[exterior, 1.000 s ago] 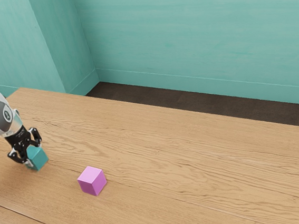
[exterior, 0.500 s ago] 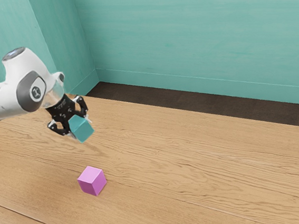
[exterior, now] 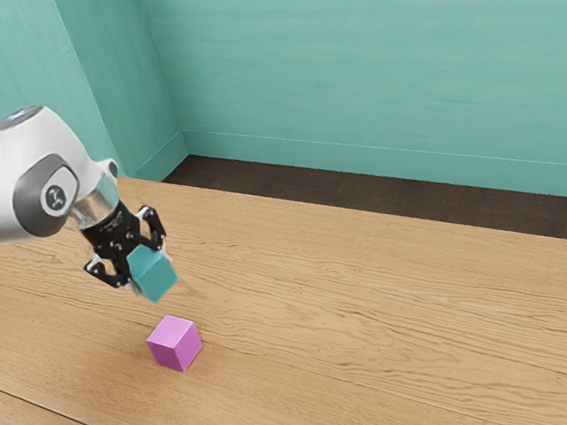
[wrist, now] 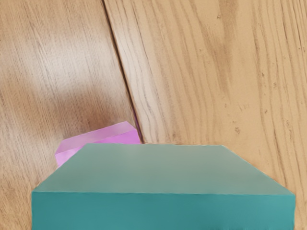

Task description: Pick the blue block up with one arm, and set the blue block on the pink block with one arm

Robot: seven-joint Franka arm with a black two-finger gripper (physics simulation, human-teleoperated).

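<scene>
- Exterior view: a white robot arm [exterior: 30, 192] reaches in from the exterior view's left over a wooden tabletop [exterior: 392, 292].
- Its black gripper [exterior: 140, 268] is clamped on the blue block [exterior: 156, 275], with a finger pressed against each of two opposite sides.
- The blue block is greenish blue. It hangs tilted in the air, clear of the wood.
- The pink block [exterior: 174, 343] sits alone on the tabletop, below the held block and slightly toward the exterior view's right. The two blocks are near each other but do not touch; there is open air between them.
- Wrist view: the blue block [wrist: 163, 187] looms large just under the hand.
- One corner of the pink block [wrist: 96, 140] peeks out from behind it, and the rest is hidden. The pink block rests on the tabletop [wrist: 216, 72] close to a dark seam [wrist: 120, 72] between two boards.
- Progress: the first half of the job, picking up the blue block, looks done, since the block is lifted and firmly held.
- What is left: the second half is not done. By my reading, the blue block has yet to be centred over the pink one, levelled, lowered onto its top face and let go.
</scene>
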